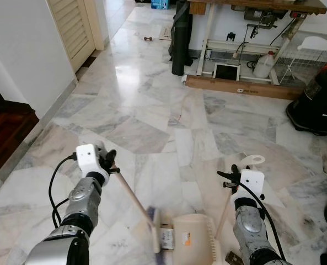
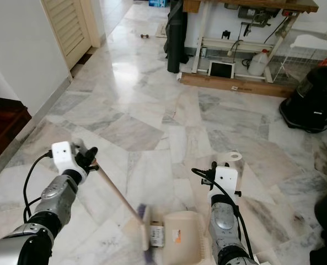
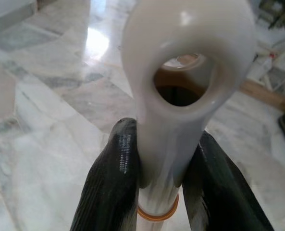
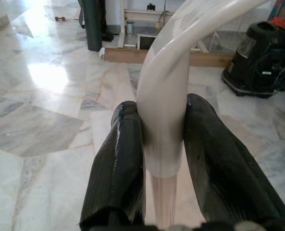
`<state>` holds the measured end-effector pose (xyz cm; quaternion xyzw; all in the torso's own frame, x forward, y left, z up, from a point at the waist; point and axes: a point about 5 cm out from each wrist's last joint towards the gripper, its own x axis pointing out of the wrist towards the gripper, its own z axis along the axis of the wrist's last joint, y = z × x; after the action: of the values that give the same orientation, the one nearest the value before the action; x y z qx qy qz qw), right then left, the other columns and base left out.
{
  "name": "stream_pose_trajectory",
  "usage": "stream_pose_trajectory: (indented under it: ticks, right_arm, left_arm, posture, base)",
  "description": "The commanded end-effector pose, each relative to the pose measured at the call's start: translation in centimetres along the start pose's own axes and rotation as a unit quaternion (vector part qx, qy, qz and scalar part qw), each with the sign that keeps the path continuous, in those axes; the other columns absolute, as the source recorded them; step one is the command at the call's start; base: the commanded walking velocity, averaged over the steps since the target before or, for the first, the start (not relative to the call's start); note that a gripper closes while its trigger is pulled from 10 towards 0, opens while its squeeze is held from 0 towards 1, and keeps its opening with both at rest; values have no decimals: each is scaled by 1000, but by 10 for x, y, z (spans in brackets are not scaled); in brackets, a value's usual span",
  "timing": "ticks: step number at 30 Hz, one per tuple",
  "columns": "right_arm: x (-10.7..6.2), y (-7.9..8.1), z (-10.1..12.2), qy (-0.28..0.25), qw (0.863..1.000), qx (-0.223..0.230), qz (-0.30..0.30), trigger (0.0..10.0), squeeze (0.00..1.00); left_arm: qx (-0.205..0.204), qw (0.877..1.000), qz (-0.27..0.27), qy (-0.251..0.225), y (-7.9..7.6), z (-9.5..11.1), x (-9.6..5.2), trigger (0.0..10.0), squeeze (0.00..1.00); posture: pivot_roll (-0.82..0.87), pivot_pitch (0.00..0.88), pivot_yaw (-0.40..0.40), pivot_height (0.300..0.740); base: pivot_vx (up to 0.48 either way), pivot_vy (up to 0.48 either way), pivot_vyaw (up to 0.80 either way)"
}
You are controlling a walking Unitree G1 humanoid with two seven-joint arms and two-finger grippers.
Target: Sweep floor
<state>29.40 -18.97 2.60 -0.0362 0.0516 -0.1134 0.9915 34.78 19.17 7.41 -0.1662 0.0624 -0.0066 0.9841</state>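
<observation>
A marble floor [image 1: 152, 110] of grey-veined white slabs is shown, polished enough to reflect a bright patch of light and judged smooth and somewhat slippery under bristles. The room is bounded by a white wall and a louvred door [image 1: 72, 27] on the robot's left; at the far side a work table [image 1: 251, 5] is seen with a black bag [image 1: 180, 38] leaning against it, a long wooden plank [image 1: 237, 87] on the floor beneath, a white jug [image 1: 263, 65] and a black vacuum cleaner [image 1: 317, 102] to the right. Close before the robot, a cream dustpan [image 1: 193, 237] is set on the floor, its upright handle [image 4: 164, 110] clamped between the fingers of the right gripper [image 1: 233, 178] just below the curved top loop. Beside the pan's left edge the broom head [image 1: 155, 234] is seen, blurred, at floor level; its thin wooden broomstick [image 1: 131, 194] slopes up to the left gripper [image 1: 109, 161], whose fingers [image 3: 111, 183] are closed on the pale plastic end cap with its hanging hole. Both tools are judged light and rigid; a hold so near the stick's end gives reach but little leverage, and a hold lower on the shaft would be steadier.
</observation>
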Motion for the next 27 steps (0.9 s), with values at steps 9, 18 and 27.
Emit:
stream_pose_trajectory:
  ticks: [9, 18, 27]
  right_arm:
    - [0, 4, 0, 4, 1000, 4, 5, 10000, 0]
    - [0, 5, -1, 6, 1000, 5, 5, 10000, 0]
    - [0, 5, -1, 9, 1000, 13, 0, 10000, 0]
  left_arm:
    - [-173, 985, -20, -11, -10, 14, 11, 10000, 0]
    - [-214, 976, -18, -35, -6, 28, 14, 10000, 0]
    - [-58, 987, 2, -148, -9, 75, 16, 10000, 0]
  posture:
    - [136, 109, -36, 740]
    - [139, 110, -35, 740]
    - [140, 111, -36, 740]
  base:
    - [0, 0, 0]
    - [0, 0, 0]
    - [0, 0, 0]
